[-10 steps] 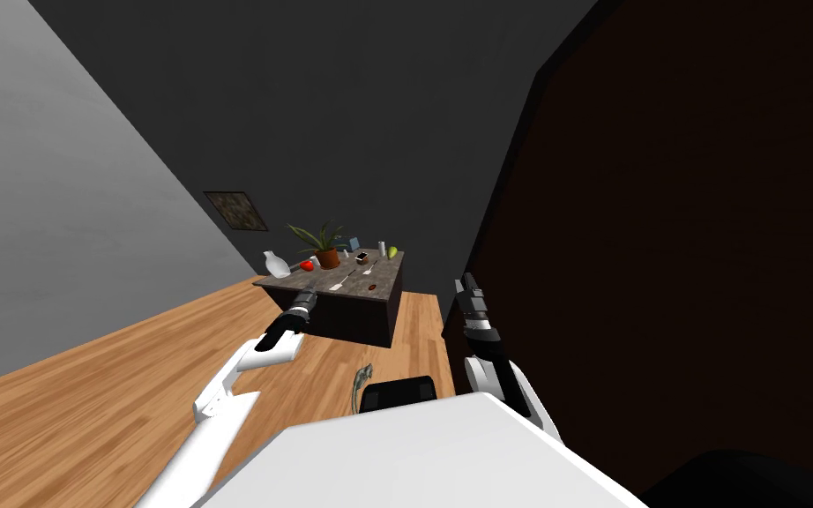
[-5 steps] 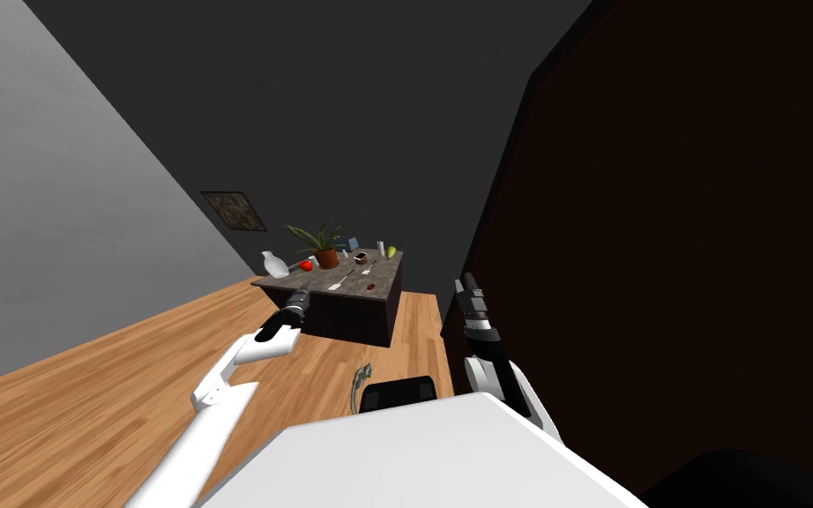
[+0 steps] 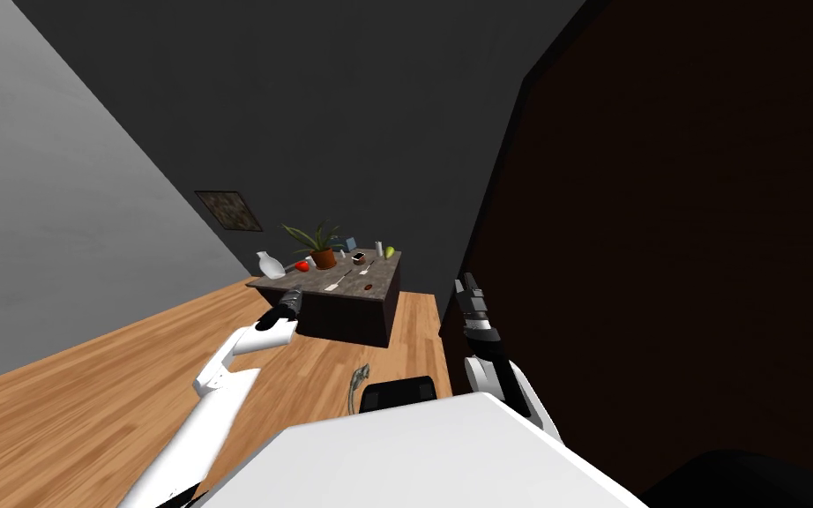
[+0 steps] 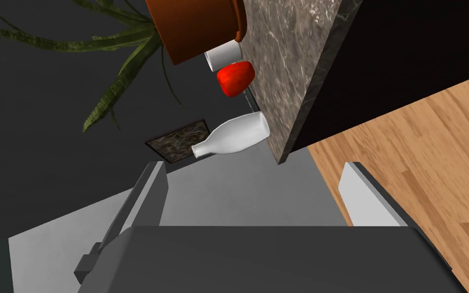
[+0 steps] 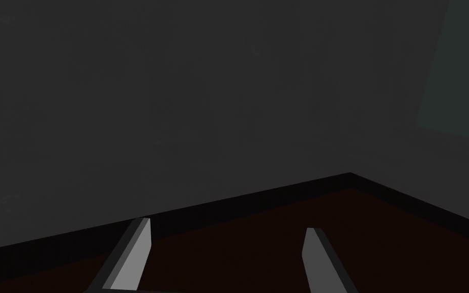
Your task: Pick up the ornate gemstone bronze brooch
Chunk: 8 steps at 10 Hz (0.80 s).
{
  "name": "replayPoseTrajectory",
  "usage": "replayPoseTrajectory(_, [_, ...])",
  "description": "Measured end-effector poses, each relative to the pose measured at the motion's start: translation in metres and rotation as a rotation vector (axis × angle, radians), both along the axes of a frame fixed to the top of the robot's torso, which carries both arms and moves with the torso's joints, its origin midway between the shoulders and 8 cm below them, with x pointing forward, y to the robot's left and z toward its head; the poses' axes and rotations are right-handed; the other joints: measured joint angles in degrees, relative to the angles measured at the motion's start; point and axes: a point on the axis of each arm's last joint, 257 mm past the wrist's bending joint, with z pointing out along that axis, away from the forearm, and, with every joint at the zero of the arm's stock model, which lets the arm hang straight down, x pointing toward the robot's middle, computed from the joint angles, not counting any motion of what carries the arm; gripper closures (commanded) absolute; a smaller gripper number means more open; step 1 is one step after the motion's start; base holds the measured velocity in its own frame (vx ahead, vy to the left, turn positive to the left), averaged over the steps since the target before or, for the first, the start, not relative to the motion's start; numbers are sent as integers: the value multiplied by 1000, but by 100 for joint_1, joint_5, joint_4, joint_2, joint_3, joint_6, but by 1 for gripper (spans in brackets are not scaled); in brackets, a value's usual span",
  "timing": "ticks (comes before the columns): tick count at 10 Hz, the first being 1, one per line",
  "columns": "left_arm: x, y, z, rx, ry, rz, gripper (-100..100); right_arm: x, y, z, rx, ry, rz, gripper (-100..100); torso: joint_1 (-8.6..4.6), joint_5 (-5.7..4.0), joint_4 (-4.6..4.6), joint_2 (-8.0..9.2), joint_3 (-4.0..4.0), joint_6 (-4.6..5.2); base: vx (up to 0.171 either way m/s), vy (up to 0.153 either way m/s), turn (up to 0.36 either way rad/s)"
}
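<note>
Vase (image 3: pixel 265 264), white, stands at the near left corner of the table (image 3: pixel 347 319), with a red thing (image 3: pixel 303 265) and a potted plant (image 3: pixel 324 256) beside it. Left pincer (image 4: pixel 251 170) hangs just off the table's near left corner, fingers apart, holding nothing. Brooch (image 3: pixel 367 288), a small dark brownish oval, lies on the table top near its front edge. Right pincer (image 5: pixel 227 226), off the table's right side, is also spread apart.
</note>
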Motion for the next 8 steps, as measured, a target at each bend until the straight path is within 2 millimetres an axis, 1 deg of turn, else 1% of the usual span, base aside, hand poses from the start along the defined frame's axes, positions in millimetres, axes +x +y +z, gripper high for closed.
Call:
replayPoseTrajectory(1, [0, 4, -3, -9, 17, 15, -100, 0, 0, 0, 0, 0, 0, 0, 6, 1, 0, 0, 0, 0, 8, -31, -39])
replayPoseTrajectory(2, [1, 17, -5, -19, 31, 50, -100, 0, 0, 0, 0, 0, 0, 0, 1, 1, -1, -4, -2, 1, 10, -32, -26])
replayPoseTrajectory(3, [-1, 25, -7, -31, 44, 75, -100, 0, 0, 0, 0, 0, 0, 0, 0, 0, -1, -3, -2, 0, 5, -16, 4])
replayPoseTrajectory(4, [-3, 27, -10, -41, 61, 91, -100, 0, 0, 0, 0, 0, 0, 0, 4, 1, -1, -2, -1, -1, 17, -38, -46])
replayPoseTrajectory(5, [-5, 38, -7, -54, 72, 125, -100, 0, 0, 0, 0, 0, 0, 0, -2, 0, -1, -6, -3, 1, 20, -35, -27])
replayPoseTrajectory(6, [-8, 46, -11, -71, 91, 154, -100, 0, 0, 0, 0, 0, 0, 0, -1, 0, -2, -7, -4, 0, 9, -17, 4])
replayPoseTrajectory(7, [-9, 48, -16, -82, 108, 169, -100, 0, 0, 0, 0, 0, 0, 0, 4, 1, -1, -4, -3, -1, 20, -37, -59])
replayPoseTrajectory(8, [-10, 58, -13, -98, 117, 203, -100, 0, 0, 0, 0, 0, 0, 0, -2, -1, -1, -8, -4, 2, 24, -37, -25])
